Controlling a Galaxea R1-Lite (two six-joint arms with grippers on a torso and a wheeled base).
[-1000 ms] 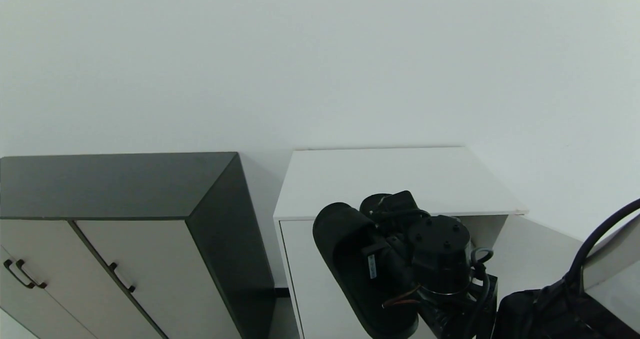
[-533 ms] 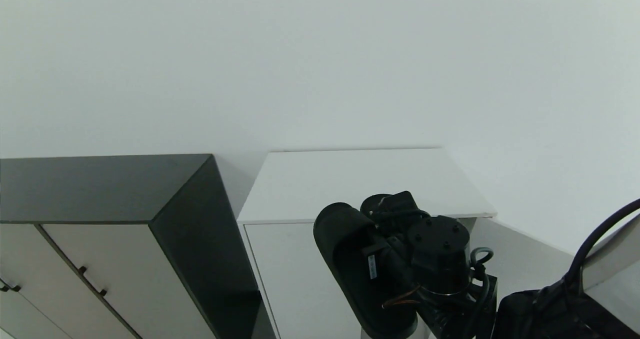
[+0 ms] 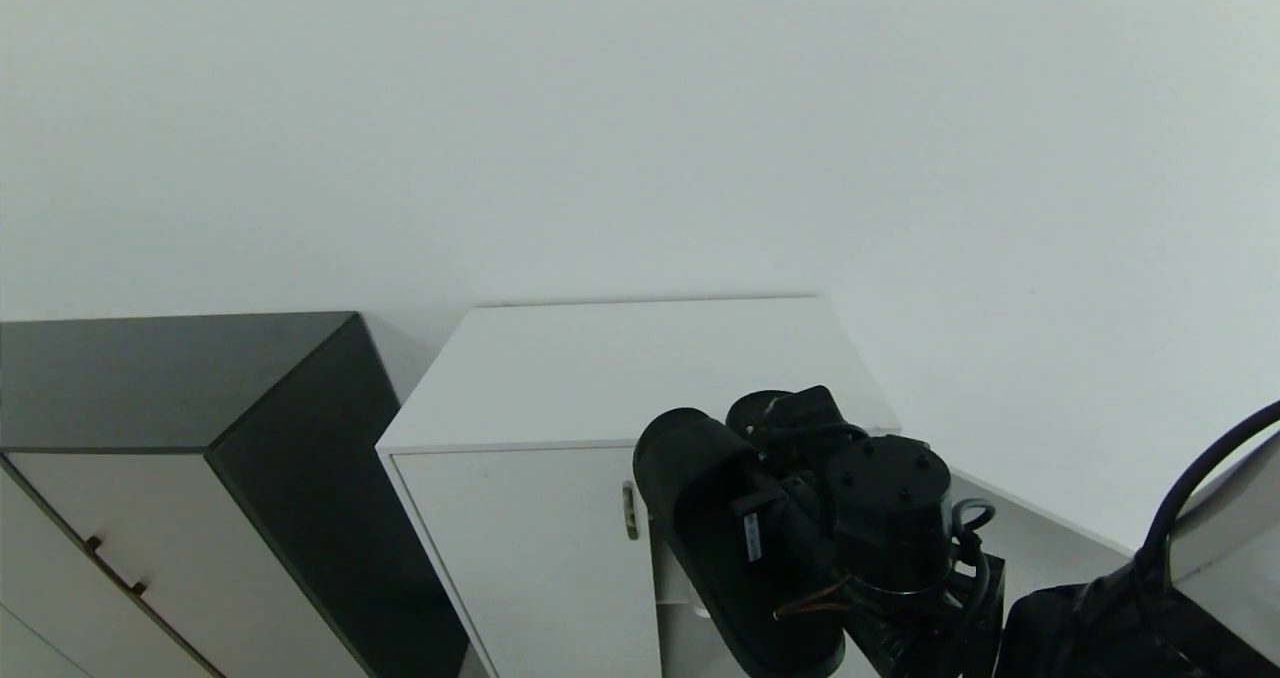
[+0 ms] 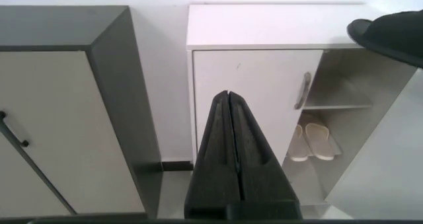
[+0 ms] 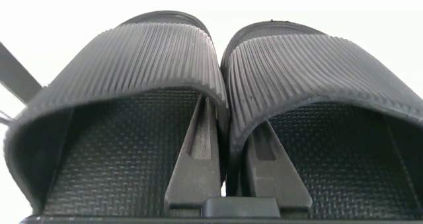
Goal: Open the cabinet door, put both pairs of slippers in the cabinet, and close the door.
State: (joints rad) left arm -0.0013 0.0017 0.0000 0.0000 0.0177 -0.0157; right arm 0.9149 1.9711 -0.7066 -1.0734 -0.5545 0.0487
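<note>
Black slippers (image 5: 158, 65) are up in the right end effector (image 5: 228, 174), one finger in under each strap, pinching the two inner side walls together. In the head view they hang in front of the white cabinet (image 3: 600, 358), looks about level with its top. Left end effector (image 4: 229, 145) is pressed together, holding nothing, facing the cabinet front. Right half of the cabinet stands open, and the pale slippers (image 4: 316, 141) sit on the lower shelf inside, under the upper one. Left door (image 4: 251, 98) is shut, handle (image 4: 303, 90) at its inner edge. So I read the step as: get the black pair in. How I'd fly it: drop the right arm a little first, since the pair looks just above the opening. Go in toes first, soles level, centred, keeping off the shut door's edge and handle. I'd target the free upper shelf; the lower one looks taken, and I can't tell how much room is left beside the pale pair. Grip is only on thin rubber walls, so slow moves and no wrist flicks, or one slipper may peel out. Set the soles down before spreading, then back straight out so the fingers don't drag the straps. Keep the left arm clear of the path. Dark cabinet (image 3: 180, 378) next door is not involved.
</note>
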